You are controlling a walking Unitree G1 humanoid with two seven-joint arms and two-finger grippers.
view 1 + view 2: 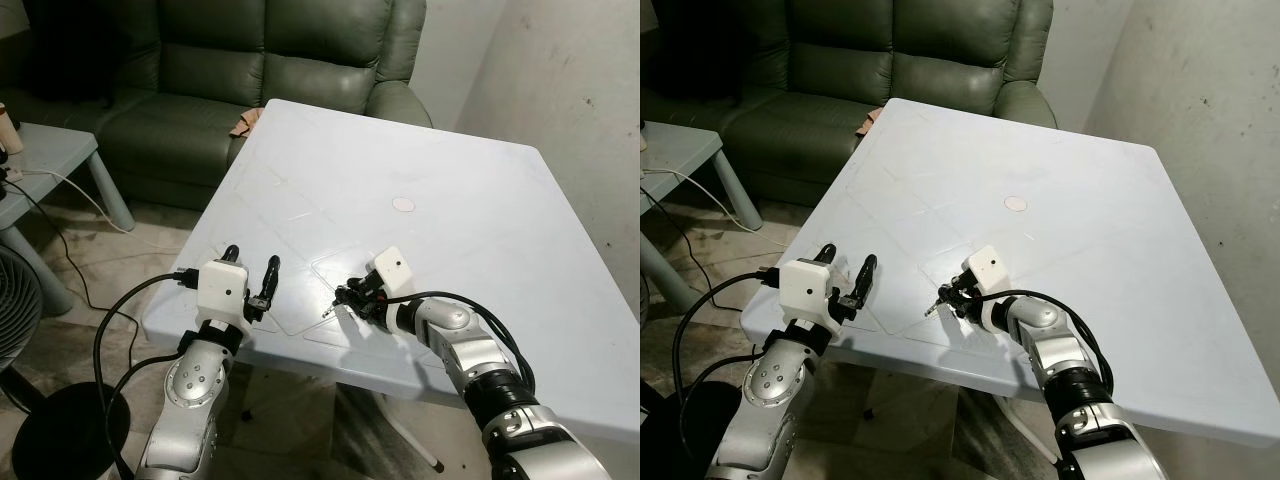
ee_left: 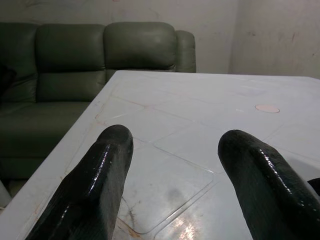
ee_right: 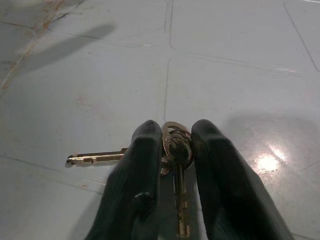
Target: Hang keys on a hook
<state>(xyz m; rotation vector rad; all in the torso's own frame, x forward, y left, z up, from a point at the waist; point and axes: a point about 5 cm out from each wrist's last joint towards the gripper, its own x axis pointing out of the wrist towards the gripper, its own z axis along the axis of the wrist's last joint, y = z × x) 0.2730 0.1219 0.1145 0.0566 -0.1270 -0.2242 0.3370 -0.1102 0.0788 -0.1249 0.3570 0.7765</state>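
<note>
A bunch of brass keys (image 3: 176, 150) on a ring lies on the white table (image 1: 450, 180) near its front edge. My right gripper (image 3: 176, 132) is shut on the ring, its black fingers (image 3: 145, 150) pressing from both sides. One key (image 3: 95, 158) sticks out sideways and another points back between the fingers. In the head views the right gripper (image 1: 352, 296) sits low on the table with a key tip (image 1: 932, 305) poking out to the left. My left gripper (image 1: 252, 257) hovers open at the table's front left corner, with nothing between its fingers (image 2: 107, 165).
A small round disc (image 1: 403, 205) lies mid-table. A dark green sofa (image 1: 270, 60) stands behind the table, and a bare wall (image 1: 580, 80) rises on the right. To the left are a pale side table (image 1: 50, 150), a white cable (image 1: 75, 195) and a fan (image 1: 15, 300).
</note>
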